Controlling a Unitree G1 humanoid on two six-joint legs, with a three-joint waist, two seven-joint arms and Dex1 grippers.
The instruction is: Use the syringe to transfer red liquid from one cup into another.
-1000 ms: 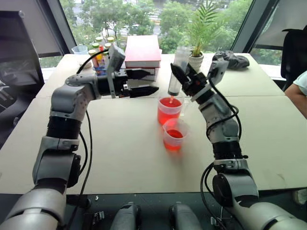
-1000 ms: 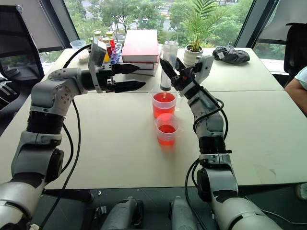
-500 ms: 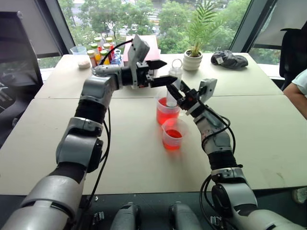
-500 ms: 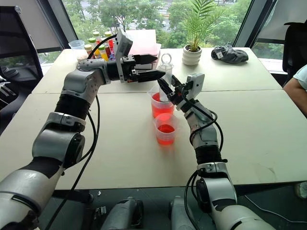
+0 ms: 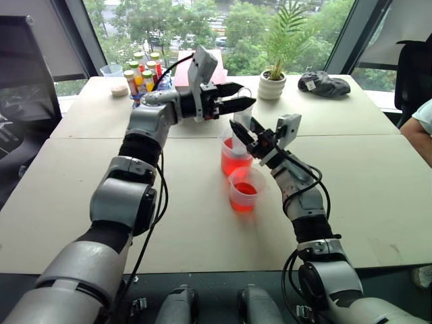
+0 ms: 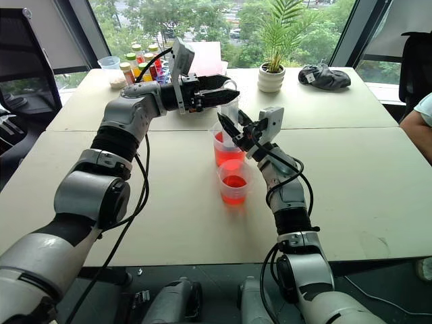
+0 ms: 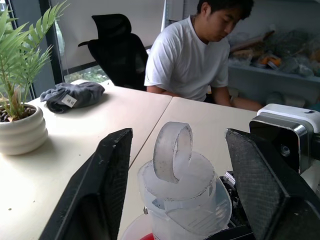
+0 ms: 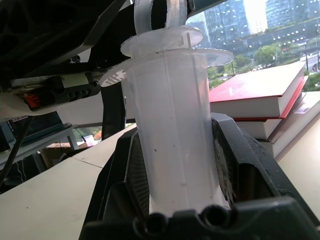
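1. Because its tip must reach the red liquid (image 5: 236, 162), the right gripper (image 5: 247, 133) clamps the syringe (image 5: 241, 129) upright in the taller cup (image 5: 235, 156), behind the smaller cup (image 5: 244, 190).
2. Left wrist view: left gripper's fingers (image 7: 105, 187) flank the plunger ring (image 7: 172, 151), apart, likely to pull.
3. Right wrist view: barrel squeezed between pads (image 8: 137, 175).

The syringe (image 5: 239, 132) is standing in the taller cup (image 5: 235, 156), which is sitting just behind the smaller cup (image 5: 244, 191) mid-tabletop (image 5: 378, 196).

I couldn't see the syringe (image 8: 172, 135) tip; the red liquid hid it.
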